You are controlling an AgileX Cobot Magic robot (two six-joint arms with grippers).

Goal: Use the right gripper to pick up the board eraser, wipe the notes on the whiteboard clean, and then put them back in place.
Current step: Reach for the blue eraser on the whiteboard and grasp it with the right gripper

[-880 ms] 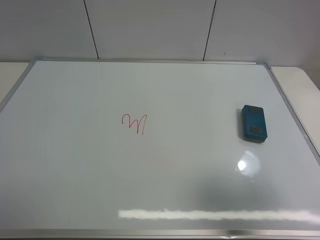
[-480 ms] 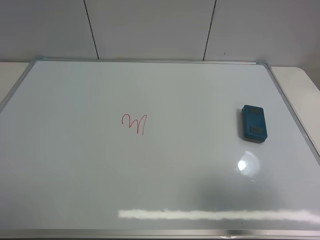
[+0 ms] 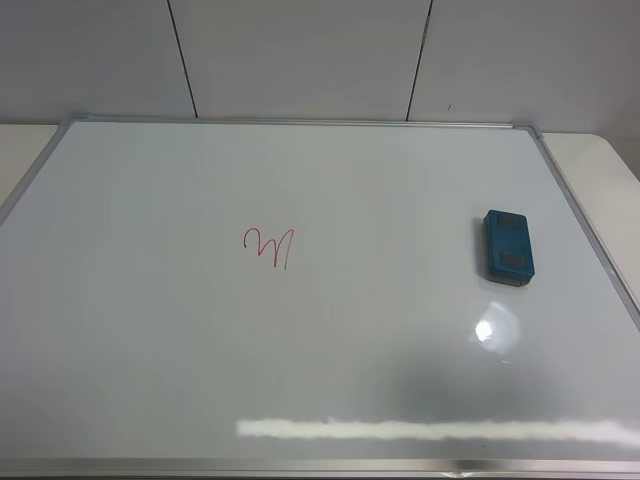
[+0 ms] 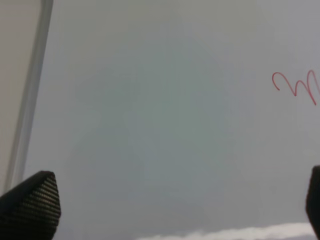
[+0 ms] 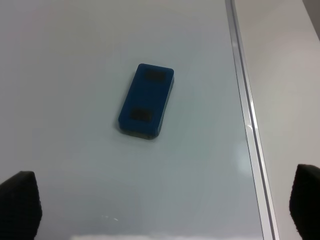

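The right gripper (image 5: 161, 200) stands with its two black jaws spread wide, one at each side of the wrist view, and nothing is held between them. It hangs above the whiteboard (image 3: 350, 180) on the near side of the board eraser (image 5: 146, 100), apart from it and not touching it. The teal-blue eraser lies flat on the right part of the board, its long side running roughly near to far, two dark patches on its top face. It sits close to the silver frame (image 5: 245, 100) on the right edge without touching it. The left gripper (image 4: 172, 202) is likewise spread wide and empty, over bare board near the left frame edge. The notes (image 3: 268, 245), a thin red looping scribble, sit left of the board's middle, well apart from the eraser. A pale tabletop (image 3: 600, 170) shows beyond the right frame, and a white panelled wall (image 3: 300, 60) rises behind the far edge.
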